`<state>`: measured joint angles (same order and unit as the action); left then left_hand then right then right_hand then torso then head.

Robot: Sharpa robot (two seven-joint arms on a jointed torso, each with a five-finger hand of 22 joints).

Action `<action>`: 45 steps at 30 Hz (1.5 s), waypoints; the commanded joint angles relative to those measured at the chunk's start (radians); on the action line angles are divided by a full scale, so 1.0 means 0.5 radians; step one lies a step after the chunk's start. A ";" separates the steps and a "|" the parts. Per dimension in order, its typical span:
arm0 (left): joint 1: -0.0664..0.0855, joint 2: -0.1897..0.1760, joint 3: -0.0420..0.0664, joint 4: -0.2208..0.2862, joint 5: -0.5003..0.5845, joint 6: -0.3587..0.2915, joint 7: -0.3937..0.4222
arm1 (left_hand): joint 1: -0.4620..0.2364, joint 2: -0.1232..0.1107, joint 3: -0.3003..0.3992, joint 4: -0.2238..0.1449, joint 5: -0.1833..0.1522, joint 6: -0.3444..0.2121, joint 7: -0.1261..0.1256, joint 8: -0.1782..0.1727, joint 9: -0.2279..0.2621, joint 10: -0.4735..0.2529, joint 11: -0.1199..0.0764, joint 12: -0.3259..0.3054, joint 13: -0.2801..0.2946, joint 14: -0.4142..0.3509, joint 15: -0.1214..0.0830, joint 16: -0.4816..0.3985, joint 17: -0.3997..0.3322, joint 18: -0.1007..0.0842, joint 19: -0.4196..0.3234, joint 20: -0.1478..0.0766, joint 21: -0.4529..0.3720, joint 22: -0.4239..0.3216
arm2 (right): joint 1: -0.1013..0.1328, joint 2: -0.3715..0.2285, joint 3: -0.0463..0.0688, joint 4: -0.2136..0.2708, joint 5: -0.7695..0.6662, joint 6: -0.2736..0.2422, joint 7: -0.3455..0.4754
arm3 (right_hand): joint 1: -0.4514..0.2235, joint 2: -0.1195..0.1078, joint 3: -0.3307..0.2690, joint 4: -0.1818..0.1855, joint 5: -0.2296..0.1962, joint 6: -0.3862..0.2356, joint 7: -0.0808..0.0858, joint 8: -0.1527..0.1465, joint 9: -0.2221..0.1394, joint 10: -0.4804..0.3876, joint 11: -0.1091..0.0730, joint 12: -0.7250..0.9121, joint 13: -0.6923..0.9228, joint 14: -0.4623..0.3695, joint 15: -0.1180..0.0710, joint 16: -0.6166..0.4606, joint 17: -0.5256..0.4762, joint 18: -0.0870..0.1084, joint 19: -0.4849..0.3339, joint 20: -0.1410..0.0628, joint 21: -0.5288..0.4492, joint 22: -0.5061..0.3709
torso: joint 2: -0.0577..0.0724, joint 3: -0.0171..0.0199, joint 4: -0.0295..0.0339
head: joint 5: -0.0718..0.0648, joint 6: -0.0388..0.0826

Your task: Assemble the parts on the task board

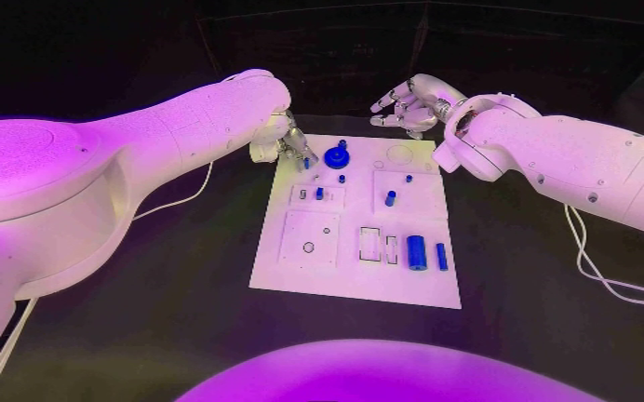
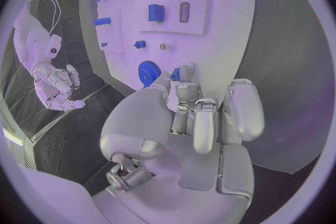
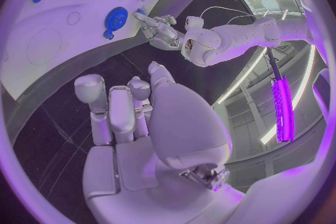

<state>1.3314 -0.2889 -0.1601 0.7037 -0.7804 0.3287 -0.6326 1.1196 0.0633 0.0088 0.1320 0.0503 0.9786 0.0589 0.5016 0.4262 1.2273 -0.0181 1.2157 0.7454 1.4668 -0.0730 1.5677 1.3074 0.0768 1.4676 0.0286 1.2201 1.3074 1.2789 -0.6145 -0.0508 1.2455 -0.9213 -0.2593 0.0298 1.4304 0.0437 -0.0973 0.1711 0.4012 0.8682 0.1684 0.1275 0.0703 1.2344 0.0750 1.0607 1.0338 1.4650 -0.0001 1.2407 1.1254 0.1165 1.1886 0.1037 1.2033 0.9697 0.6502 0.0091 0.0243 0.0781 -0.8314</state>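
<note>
Left hand [image 1: 285,146], at the upper-left corner of the task board [image 1: 403,276] in the head view, pinching a small blue peg [image 2: 175,74] between thumb and fingertips [image 2: 187,89], the peg's tip at or just above the board surface; whether it is seated in a hole cannot be told. Right hand [image 1: 413,104], above the board's upper edge and well apart from it, released, fingers spread, holding nothing. Blue gear [image 1: 337,155] just beside the pinched peg, toward the board's centre. Further along the board: short blue pegs [image 1: 391,198] near the middle, and a larger blue cylinder [image 1: 418,252] with a thin blue bar [image 1: 442,256] beside it at lower right, next to the rectangular recesses [image 1: 369,243]. Probable risks: a tilted peg may jam or slip from the pinch when pressed; the fingers, standing so close to the gear, may nudge it as they move. The left hand's own fingers hide the peg's contact point in the head view, hampering alignment.
</note>
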 commanded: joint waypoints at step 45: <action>0.028 -0.570 0.074 0.861 -0.183 -0.470 0.304 | -0.070 -0.068 1.255 -0.535 0.018 -0.116 -0.006 0.149 0.178 0.030 -0.003 -0.120 0.040 0.208 -0.016 0.006 0.527 -0.019 0.097 -0.007 -0.043 0.317 | 0.004 -0.027 0.001 -0.009 0.012 0.016 0.020 | -0.002 0.001 0.001 0.014 0.008 -0.014 -0.004 0.014 -0.002 -0.011 -0.002 -0.006 0.002 0.037 -0.008 -0.004 0.004 0.015 0.009 0.005 -0.007 0.001 | -0.015 0.0015 0.025 | -0.014 -0.021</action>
<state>1.3471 -0.5685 -0.1229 1.1200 -0.8101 0.1656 -0.5275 1.0883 0.0322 0.5027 -0.0054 0.0538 0.9233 0.0606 0.5697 0.5148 1.2388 -0.0177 1.1576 0.7667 1.4669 -0.0802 1.5677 1.3074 0.0767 1.4638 0.0251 1.2006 1.3074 1.2788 -0.6267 -0.0509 1.2409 -0.9203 -0.2554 0.0306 1.4304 0.0437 -0.0973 0.1711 0.4012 0.8681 0.1684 0.1275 0.0704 1.2344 0.0750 1.0607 1.0339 1.4650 -0.0001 1.2407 1.1262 0.1166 1.1886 0.1037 1.2033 0.9698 0.6432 0.0102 0.0357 0.0702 -0.8422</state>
